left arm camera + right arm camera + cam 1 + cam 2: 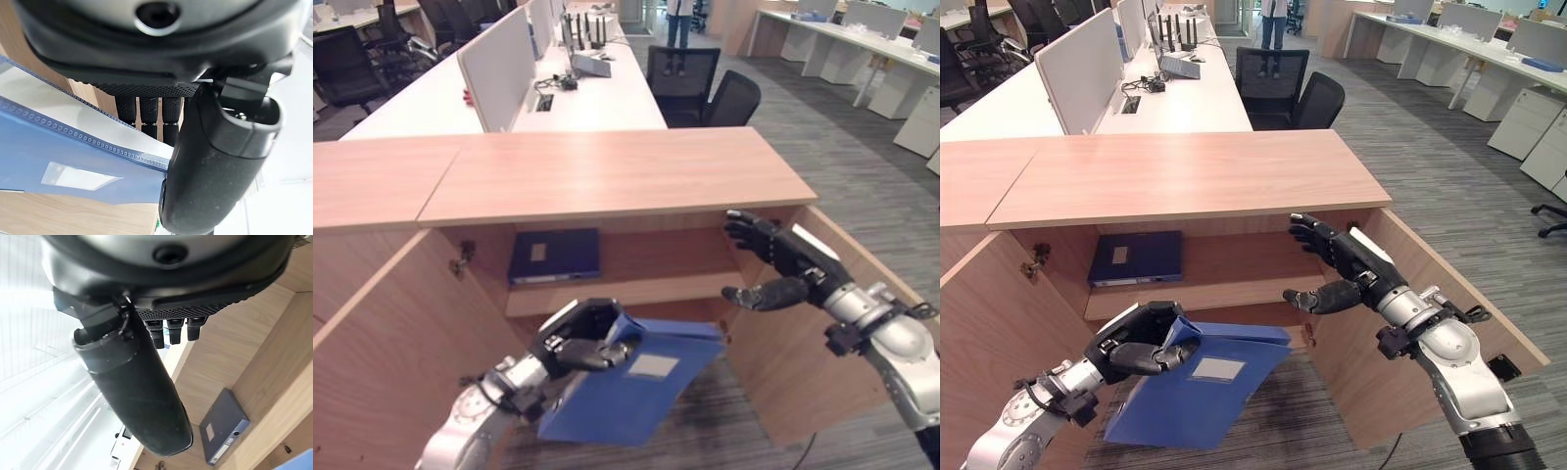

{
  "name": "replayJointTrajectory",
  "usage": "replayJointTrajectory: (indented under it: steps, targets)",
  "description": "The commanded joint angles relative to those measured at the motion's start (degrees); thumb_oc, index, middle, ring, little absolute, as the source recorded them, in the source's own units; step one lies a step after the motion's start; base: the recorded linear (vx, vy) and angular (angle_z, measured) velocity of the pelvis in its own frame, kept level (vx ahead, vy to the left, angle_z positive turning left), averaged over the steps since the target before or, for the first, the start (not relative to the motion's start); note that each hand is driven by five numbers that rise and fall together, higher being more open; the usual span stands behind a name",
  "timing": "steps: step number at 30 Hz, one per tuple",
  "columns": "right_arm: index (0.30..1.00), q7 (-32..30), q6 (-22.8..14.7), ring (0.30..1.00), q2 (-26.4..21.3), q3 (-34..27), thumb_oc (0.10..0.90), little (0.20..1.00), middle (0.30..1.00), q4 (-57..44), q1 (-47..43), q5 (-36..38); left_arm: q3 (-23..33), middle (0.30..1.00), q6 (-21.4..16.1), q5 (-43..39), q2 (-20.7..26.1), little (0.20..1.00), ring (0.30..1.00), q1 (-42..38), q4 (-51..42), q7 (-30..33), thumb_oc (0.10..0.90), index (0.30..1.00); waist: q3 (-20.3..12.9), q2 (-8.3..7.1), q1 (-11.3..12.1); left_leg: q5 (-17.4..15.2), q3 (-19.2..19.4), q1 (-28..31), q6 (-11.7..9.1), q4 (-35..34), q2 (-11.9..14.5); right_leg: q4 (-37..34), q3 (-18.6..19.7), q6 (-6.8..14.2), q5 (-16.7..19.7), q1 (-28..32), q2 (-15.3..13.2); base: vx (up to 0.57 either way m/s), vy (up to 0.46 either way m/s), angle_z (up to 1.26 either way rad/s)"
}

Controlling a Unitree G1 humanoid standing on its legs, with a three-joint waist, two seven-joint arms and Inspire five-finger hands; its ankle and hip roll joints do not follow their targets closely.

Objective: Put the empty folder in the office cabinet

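While the left robot hand (pixel 582 341) grips the blue empty folder (pixel 631 392) by its upper corner, fingers curled round the edge, the folder hangs low in front of the open office cabinet (pixel 607 176). Its long axis tilts down and away from the shelf (pixel 607 292). Shelf lies ahead and above, a dark binder (pixel 555 255) at its left end. Right robot hand (pixel 1347 266), fingers spread and holding nothing, sits nearer the shelf's right end.

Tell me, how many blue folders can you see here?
2. One blue folder is held in the left robot hand in front of the open cabinet; a darker binder lies flat on its upper shelf. Others may be hidden lower down.
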Motion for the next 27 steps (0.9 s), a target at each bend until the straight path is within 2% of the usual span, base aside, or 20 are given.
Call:
replayJointTrajectory:
  steps: [1,5,8,14,22,27]
  targets:
    - [0.900,0.89,-4.37,0.900,-4.00,0.16,0.800,0.900,0.900,-3.31,-10.17,3.72,2.97,0.300,-8.89,-1.11,3.57,0.300,0.300,-9.29,-3.15,-1.78,0.400,0.300,-4.58,-3.41,0.21,-5.00,-4.22,0.67,-1.44,-0.38,-0.46,0.47,-3.23,3.53,-3.19,3.25,-1.27,0.00,0.000,0.00]
    - [0.900,2.63,-3.82,0.900,-5.89,3.64,0.800,0.900,0.900,-3.39,-12.79,1.74,1.98,0.300,-8.99,-0.47,4.96,0.300,0.300,-11.45,-3.43,-1.96,0.400,0.300,-4.61,-3.47,0.29,-4.92,-4.17,0.69,-1.53,-0.38,-0.45,0.47,-3.24,3.58,-3.16,3.26,-1.26,0.00,0.000,0.00]
    - [0.900,4.70,-2.97,0.900,-7.84,8.45,0.800,0.900,0.900,-3.96,-16.68,-1.07,1.61,0.300,-9.41,0.19,6.33,0.300,0.300,-13.42,-5.51,-1.66,0.400,0.300,-4.56,-3.50,0.46,-4.81,-4.14,0.74,-1.57,-0.38,-0.37,0.47,-3.24,3.64,-3.12,3.27,-1.30,0.00,0.000,0.00]
    - [0.900,6.98,-2.14,0.900,-6.92,14.32,0.800,0.900,0.900,-4.90,-20.79,-2.24,1.03,0.300,-10.03,1.48,6.55,0.300,0.300,-15.79,-8.33,-0.69,0.400,0.300,-4.57,-3.37,0.65,-4.76,-4.16,0.73,-1.58,-0.38,-0.34,0.47,-3.29,3.60,-3.14,3.31,-1.27,0.00,0.000,0.00]
    - [0.900,8.43,-1.46,0.900,-6.10,18.62,0.800,0.900,0.900,-5.10,-24.30,-3.27,0.14,0.300,-11.10,6.23,7.75,0.300,0.300,-18.40,-8.80,0.97,0.400,0.300,-4.61,-3.23,0.71,-4.68,-4.30,0.66,-1.57,-0.38,-0.37,0.47,-3.43,3.55,-3.13,3.38,-1.33,0.00,0.000,0.00]
    - [0.900,9.18,-1.29,0.900,-7.57,19.53,0.800,0.900,0.900,-6.04,-25.57,-3.60,0.17,0.300,-11.64,10.33,9.29,0.300,0.300,-19.08,-7.75,1.78,0.400,0.300,-4.78,-3.24,0.67,-4.65,-4.30,0.65,-1.68,-0.38,-0.27,0.47,-3.50,3.62,-3.11,3.32,-1.38,0.00,0.000,0.00]
